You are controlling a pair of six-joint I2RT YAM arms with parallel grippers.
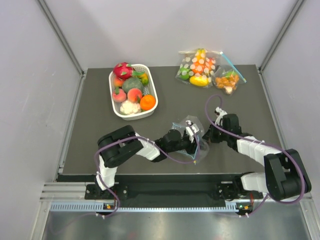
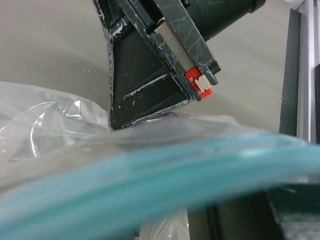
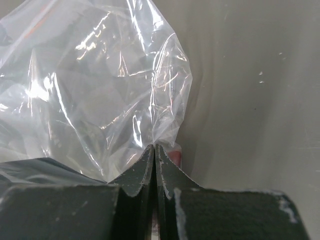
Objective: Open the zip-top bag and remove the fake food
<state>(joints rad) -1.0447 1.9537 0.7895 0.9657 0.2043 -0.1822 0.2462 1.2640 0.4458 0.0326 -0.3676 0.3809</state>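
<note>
zip-top bag [image 1: 189,131]: we saw it mid-table, between both grippers.
right gripper [image 3: 155,150]: closed tight, pinching the bag's clear film.
left gripper [image 1: 194,141]: at the teal zip strip [image 2: 150,175]; it was partly open.

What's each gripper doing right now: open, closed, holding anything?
Left gripper: at the zip-top bag, its teal strip right in front; partly open; whether it's opening or closing cannot be told.
Right gripper: closed, pinching the zip-top bag's plastic.

The dark tabletop [image 1: 95,130] bore a white basket [image 1: 155,98] rear-left, a polka-dot bag [image 1: 196,67] and smaller bag [image 1: 227,81] rear-right, the zip-top bag [image 1: 186,129] front-centre.
</note>
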